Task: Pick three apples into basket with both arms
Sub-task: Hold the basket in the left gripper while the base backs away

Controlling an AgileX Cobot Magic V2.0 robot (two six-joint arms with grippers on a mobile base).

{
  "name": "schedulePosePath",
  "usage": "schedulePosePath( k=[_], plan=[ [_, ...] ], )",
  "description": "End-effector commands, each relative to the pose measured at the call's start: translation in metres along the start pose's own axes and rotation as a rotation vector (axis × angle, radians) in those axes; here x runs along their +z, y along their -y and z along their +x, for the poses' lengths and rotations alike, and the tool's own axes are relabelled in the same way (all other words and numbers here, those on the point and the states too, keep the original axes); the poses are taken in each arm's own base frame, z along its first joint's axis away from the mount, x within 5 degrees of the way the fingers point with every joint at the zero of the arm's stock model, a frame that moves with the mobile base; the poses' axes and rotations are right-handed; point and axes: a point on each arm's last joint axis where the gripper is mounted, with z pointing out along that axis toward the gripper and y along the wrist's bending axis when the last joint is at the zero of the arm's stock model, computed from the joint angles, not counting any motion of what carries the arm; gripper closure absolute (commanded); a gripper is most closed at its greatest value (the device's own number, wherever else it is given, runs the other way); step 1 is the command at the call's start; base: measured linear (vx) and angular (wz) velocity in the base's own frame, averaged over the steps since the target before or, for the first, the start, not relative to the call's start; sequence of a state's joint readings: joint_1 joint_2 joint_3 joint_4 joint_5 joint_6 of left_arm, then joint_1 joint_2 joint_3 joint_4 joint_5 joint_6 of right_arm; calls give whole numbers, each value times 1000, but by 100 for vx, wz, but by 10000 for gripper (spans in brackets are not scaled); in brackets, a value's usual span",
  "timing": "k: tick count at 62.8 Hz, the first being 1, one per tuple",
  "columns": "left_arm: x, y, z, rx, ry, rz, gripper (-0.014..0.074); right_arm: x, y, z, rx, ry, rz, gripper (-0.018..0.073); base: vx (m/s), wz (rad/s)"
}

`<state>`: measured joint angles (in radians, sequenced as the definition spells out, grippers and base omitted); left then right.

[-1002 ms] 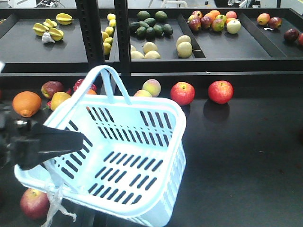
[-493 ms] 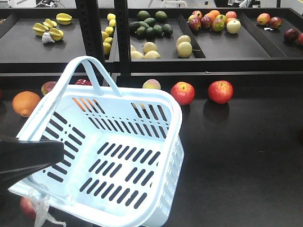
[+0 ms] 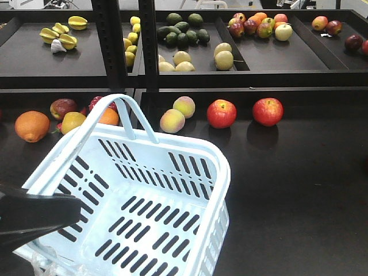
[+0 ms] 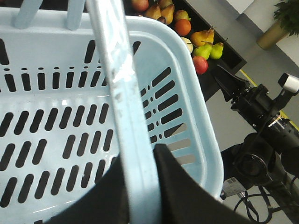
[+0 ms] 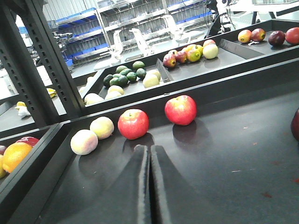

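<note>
The pale blue basket [image 3: 221,167] hangs tilted at the lower left of the front view, empty inside. My left gripper [image 4: 140,158] is shut on one hoop handle [image 4: 117,70]; it shows as a dark wedge [image 3: 34,221] in the front view. Two red apples [image 3: 222,113] [image 3: 268,111] lie on the black counter behind the basket. In the right wrist view they [image 5: 133,124] [image 5: 181,110] lie just beyond my right gripper [image 5: 149,148], which is shut and empty, low over the counter. A darker red apple [image 3: 63,107] lies at the far right.
Two pale peaches [image 3: 172,121] [image 3: 184,106] lie left of the red apples. An orange [image 3: 32,125] and mixed fruit sit at the far left. Behind runs a raised shelf of fruit trays [image 3: 259,57] with black uprights [image 3: 109,40].
The basket has swung in my left gripper and now sits lower and nearer the camera. It uncovers the peaches and hides the apple that lay at the lower left.
</note>
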<state>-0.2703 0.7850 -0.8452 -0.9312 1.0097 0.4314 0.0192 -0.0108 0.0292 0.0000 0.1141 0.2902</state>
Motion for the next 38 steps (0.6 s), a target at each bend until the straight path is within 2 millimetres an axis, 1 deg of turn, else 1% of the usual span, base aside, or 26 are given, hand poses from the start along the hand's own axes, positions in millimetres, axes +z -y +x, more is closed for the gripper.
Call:
schedulePosePath(
  k=[1, 38],
  plan=[
    [-6, 10, -12, -9, 99, 40, 604, 0, 0, -2, -11, 67, -11, 564, 0, 0],
    [-6, 10, -11, -10, 95, 44, 604, 0, 0, -2, -11, 67, -11, 564, 0, 0]
  ],
)
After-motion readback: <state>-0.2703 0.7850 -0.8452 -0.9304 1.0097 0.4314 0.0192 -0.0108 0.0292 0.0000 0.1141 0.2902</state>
